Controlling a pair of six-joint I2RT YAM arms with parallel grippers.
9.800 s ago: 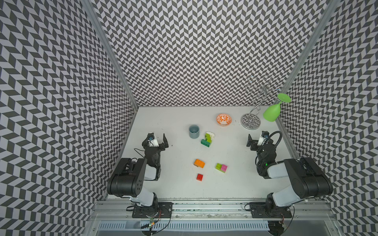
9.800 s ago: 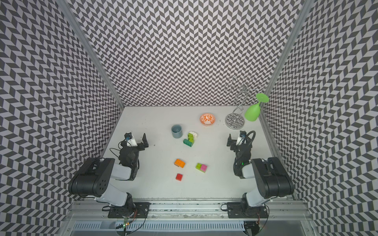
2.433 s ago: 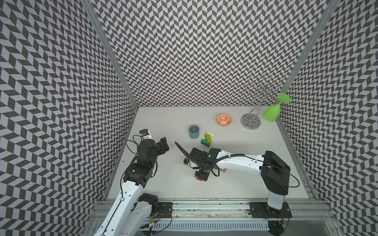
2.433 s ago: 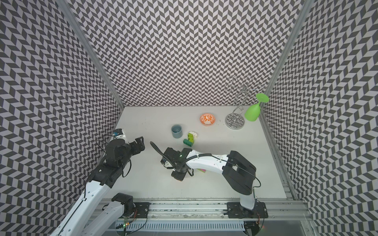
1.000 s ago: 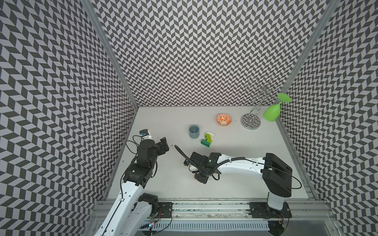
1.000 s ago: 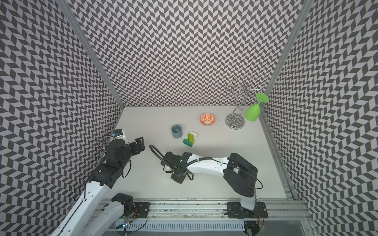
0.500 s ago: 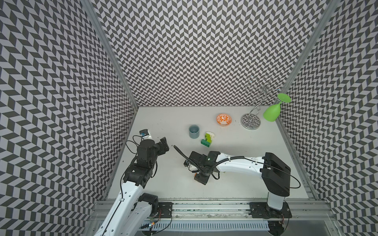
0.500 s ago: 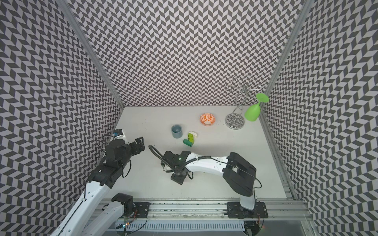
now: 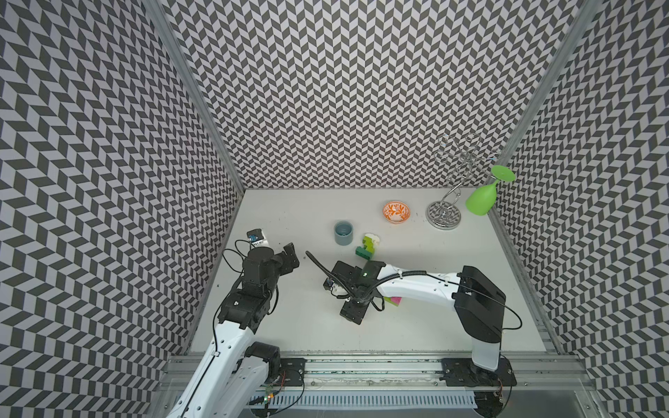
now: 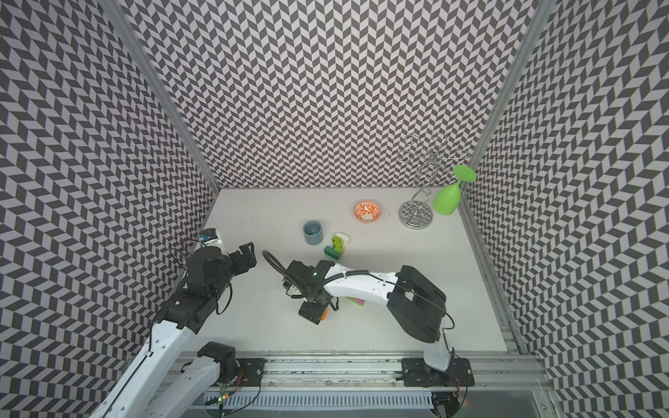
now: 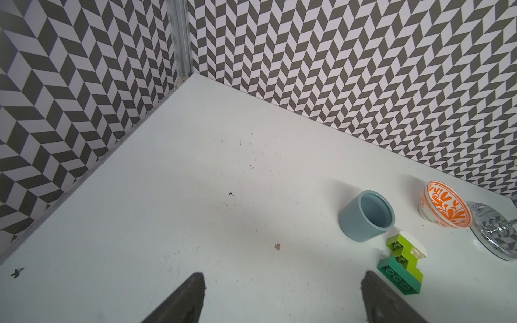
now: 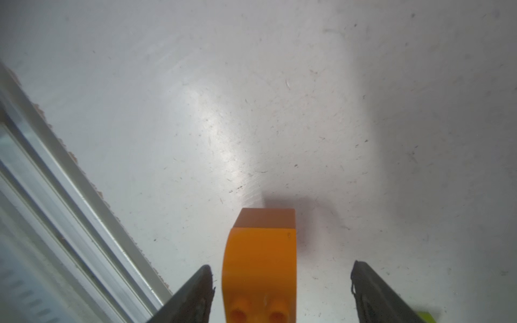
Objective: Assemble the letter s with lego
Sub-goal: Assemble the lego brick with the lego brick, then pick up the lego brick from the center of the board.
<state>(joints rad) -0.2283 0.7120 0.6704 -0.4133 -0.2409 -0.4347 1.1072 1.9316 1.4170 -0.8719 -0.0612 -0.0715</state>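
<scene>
Right fingers (image 12: pixel 195 293) apart, orange lego brick (image 12: pixel 260 260) between them, ungripped; in a top view it sits lower centre (image 10: pixel 324 315). Pink-lime brick (image 9: pixel 394 301) half hidden under the right arm. Left fingers (image 11: pixel 184 299) apart, empty, centre left. Green-white lego stack (image 9: pixel 367 248) on the tabletop (image 9: pixel 289 217) mid-frame, just beside grey-blue cup (image 9: pixel 343 232).

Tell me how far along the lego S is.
Early. Done: a stepped green-and-white brick stack stands beside the grey-blue cup. In hand: nothing gripped; the right gripper straddles the orange brick with its jaws open. To do: that brick and the lime-and-pink pair under the right arm are apart from the stack; the left gripper is open, empty.
</scene>
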